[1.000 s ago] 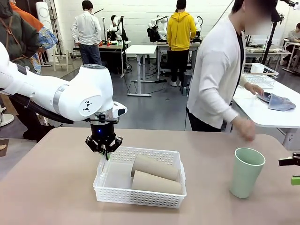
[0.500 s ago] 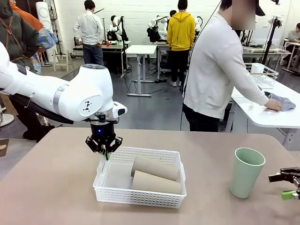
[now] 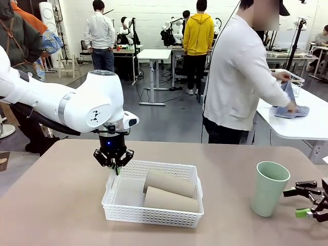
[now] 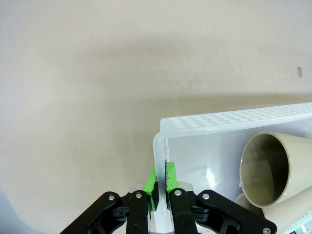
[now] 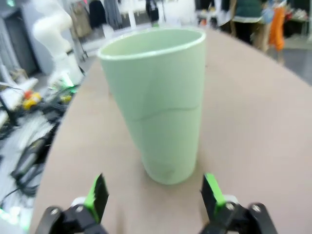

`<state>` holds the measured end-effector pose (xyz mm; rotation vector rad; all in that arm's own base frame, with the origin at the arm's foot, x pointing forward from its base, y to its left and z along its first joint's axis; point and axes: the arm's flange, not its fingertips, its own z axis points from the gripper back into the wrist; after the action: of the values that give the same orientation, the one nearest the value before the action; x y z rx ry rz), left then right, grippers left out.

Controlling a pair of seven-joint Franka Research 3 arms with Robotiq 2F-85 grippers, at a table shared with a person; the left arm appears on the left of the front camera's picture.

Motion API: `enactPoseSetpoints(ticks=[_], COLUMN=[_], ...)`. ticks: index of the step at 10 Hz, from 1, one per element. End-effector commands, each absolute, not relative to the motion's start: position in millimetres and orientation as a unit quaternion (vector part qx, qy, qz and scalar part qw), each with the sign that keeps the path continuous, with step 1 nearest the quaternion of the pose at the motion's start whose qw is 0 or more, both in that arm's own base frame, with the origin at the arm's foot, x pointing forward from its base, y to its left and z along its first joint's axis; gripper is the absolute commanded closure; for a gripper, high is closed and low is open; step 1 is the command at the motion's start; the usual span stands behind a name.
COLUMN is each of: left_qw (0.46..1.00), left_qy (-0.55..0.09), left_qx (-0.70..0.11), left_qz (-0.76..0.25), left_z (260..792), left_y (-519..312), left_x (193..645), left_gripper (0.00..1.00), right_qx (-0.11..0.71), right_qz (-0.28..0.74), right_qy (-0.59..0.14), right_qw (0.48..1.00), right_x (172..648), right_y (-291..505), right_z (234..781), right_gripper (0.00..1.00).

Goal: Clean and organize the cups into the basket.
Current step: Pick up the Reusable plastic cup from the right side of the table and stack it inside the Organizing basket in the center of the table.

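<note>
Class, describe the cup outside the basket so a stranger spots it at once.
On the table, look right of the white basket. There stands a mint green cup, near the open right tool: upright, unlike the two brown cups lying in the basket.

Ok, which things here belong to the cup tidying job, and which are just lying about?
Job: green cup, rear brown cup, front brown cup, white basket, left gripper pinching its rim, right gripper open.
Lying about: blue cloth, wire basket, on the side table.
</note>
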<state>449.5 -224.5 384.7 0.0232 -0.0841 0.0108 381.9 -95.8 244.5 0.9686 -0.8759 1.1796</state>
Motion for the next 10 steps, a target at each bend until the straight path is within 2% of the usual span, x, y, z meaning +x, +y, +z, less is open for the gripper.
enactPoseSetpoints(ticks=[1,10], left_qw=[0.999,0.999], left_qy=[-0.045,-0.045], left_qx=[0.012,0.012], left_qz=[0.005,0.005], left_z=[386.9,386.9], left_y=[-225.6,-225.6], left_x=[450.0,450.0], left_gripper=[1.0,1.0], right_qx=[0.406,0.435], right_qz=[0.525,0.539], right_qy=[-0.413,-0.412], right_qw=[0.623,0.593], right_x=[388.5,403.0], right_y=[-82.9,-50.9], right_z=[238.0,249.6], right_gripper=[0.0,0.0])
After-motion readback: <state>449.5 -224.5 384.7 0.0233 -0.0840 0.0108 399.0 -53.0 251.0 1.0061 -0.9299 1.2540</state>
